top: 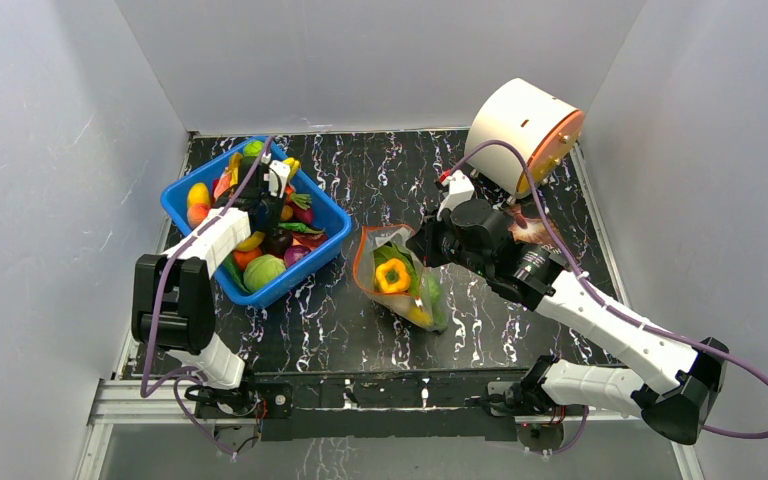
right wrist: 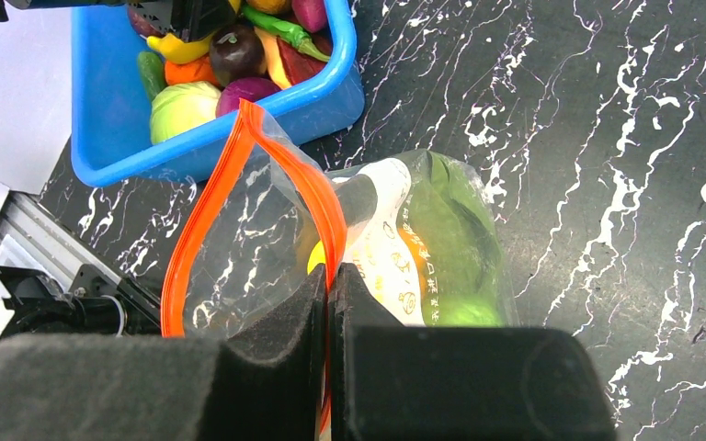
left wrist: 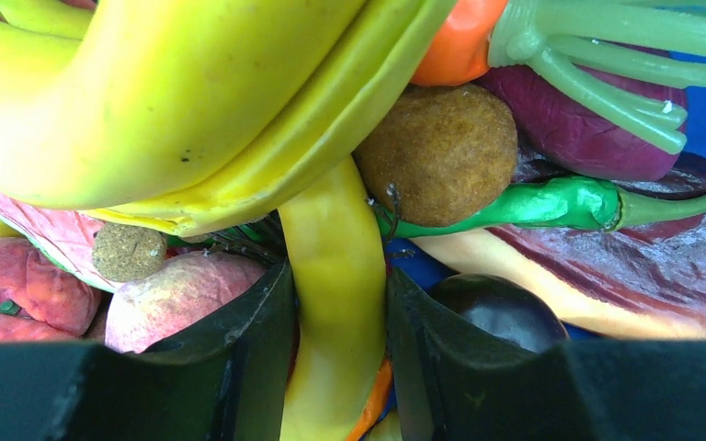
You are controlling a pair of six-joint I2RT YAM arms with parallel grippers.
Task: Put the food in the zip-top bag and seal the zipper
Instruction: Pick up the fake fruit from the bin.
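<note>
A: Left fingers [left wrist: 248, 349]?
B: Down in the blue basket [top: 310, 262], far left, pinching a yellow banana [left wrist: 335, 239].
A: Right fingers [right wrist: 276, 340]?
B: Pressed together, pinching the zipper [right wrist: 211, 202]; the mouth gapes open.
A: Zip-top bag [top: 408, 290]?
B: Held up by its rim over mid-tabletop [top: 360, 170], just right of the basket. Bell pepper [top: 392, 277] and a green piece [right wrist: 450, 230] are inside.

Right gripper [right wrist: 329, 303] at 6 o'clock: jaws pressed together, pinching the orange zipper [right wrist: 204, 216]. The zipper loops open toward 11 o'clock. Zip-top bag [right wrist: 464, 184] is held up by its rim over the black marbled table [right wrist: 607, 138], with green and yellow food [right wrist: 455, 266] inside. Blue basket [right wrist: 331, 87] of toy produce [right wrist: 184, 106] at 11 o'clock, just beyond the bag mouth.
</note>
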